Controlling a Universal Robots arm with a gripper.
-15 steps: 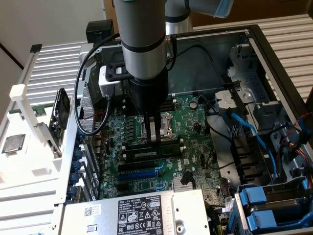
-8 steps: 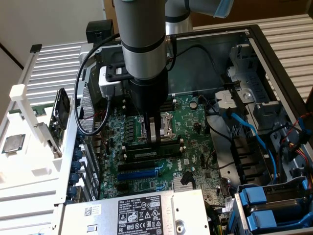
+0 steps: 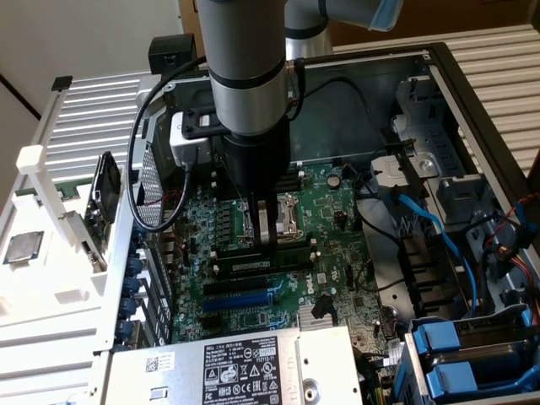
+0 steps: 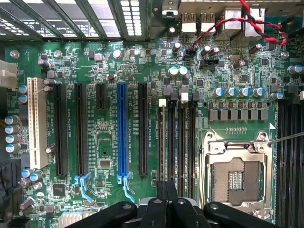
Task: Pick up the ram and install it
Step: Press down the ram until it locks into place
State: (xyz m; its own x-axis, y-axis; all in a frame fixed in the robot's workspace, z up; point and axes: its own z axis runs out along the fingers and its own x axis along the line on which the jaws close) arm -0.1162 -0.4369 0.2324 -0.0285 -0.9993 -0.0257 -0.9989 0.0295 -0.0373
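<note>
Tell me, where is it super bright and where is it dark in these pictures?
In the exterior view, the white tray on the exterior view's left glares bright, while the inside of the computer case is dim. In the wrist view, light shines through the vent slats, and the motherboard is evenly lit.

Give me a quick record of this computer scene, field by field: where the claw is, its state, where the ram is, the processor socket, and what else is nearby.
claw position: claw low over the motherboard, at the memory slots
claw state: shut
ram: ram lying along a slot directly under the claw
processor socket: socket open, no chip inside
nearby: blue expansion slot; blue cable; loose processor chip outside the case
</note>
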